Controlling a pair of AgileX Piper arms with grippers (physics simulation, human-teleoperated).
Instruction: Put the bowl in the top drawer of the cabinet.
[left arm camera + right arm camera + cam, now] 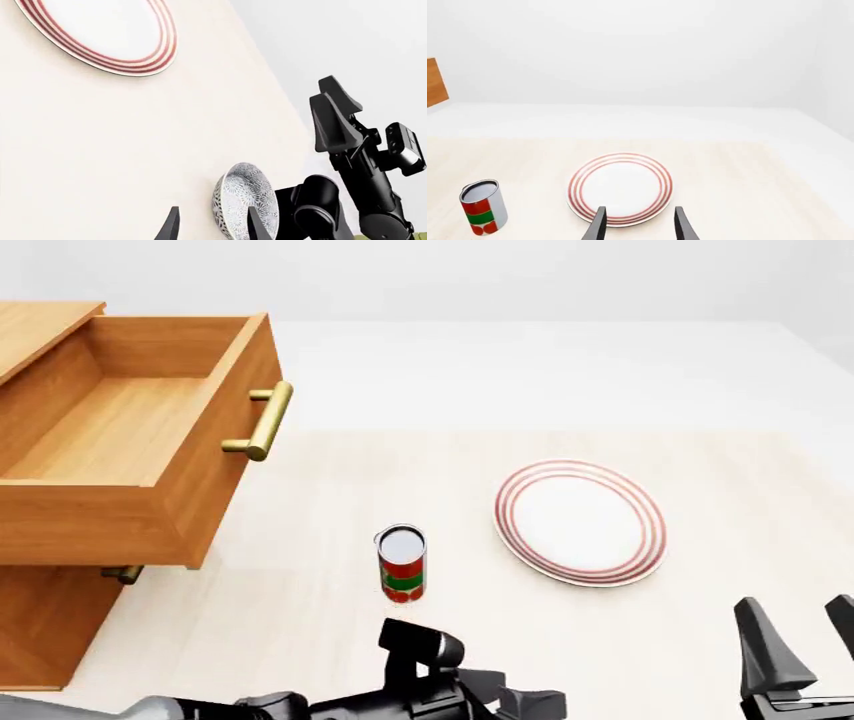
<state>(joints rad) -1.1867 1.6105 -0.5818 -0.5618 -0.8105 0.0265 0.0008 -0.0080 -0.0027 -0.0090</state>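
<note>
The bowl (241,202), white with a dense grey-blue pattern, shows only in the left wrist view, resting on the table just past my left gripper (212,222). That gripper is open, and one fingertip (257,225) overlaps the bowl's rim in the picture. The bowl lies below the front view's lower edge. At the far left the cabinet (47,625) has its top drawer (127,430) pulled out, open and empty, with a brass handle (263,421). My right gripper (805,635) stands open near the table's front right, holding nothing.
A white plate with red rings (581,523) lies right of centre. A red and green can (400,563) stands upright between cabinet and plate. My left arm (400,695) stretches along the front edge. The lower drawer's handle (120,575) peeks out beneath the top drawer.
</note>
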